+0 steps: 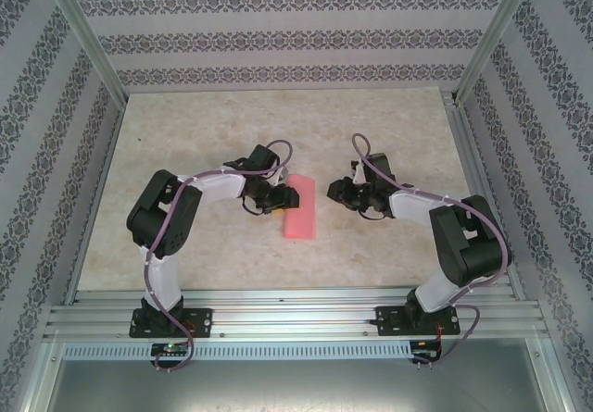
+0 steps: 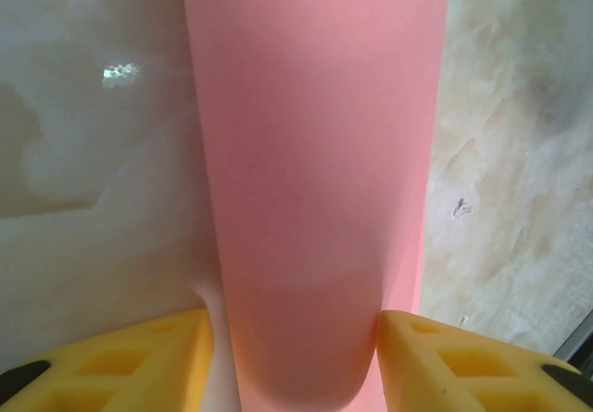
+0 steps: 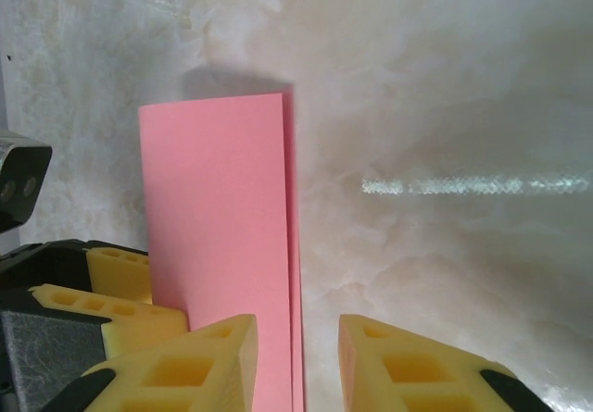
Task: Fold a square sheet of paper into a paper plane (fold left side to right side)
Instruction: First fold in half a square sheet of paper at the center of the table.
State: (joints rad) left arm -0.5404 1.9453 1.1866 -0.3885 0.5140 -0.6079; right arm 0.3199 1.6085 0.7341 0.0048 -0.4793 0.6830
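Paper [image 1: 299, 208] is lying flat on the table [image 1: 185, 143], between your two arms, already doubled into a narrow strip. Its near end is sitting square and blunt, with nothing holding it.

A little farther out, your left gripper [image 1: 274, 199] is reaching in from the left and meeting the strip's left long edge. In the left wrist view its yellow fingers [image 2: 139, 356] are standing apart with the paper running between them. The paper there is looking rounded rather than pressed flat. I judge this to be the fold side, with the gripper placed to bear down and set the crease. Whether the tips are actually touching it, I cannot tell.

Your right gripper [image 1: 336, 193] is hovering just beside the right long edge, jaws parted and clamping nothing. In its wrist view two layers are showing slightly offset along that edge. So the loose edges are lying on the right, as a left-to-right fold would leave them, and the gripper is probably standing clear to let them settle.

You are looking at a long axis running near to far, almost straight. The far end is sitting as blunt as the near one, so the strip is pointing nowhere yet; no nose is formed.
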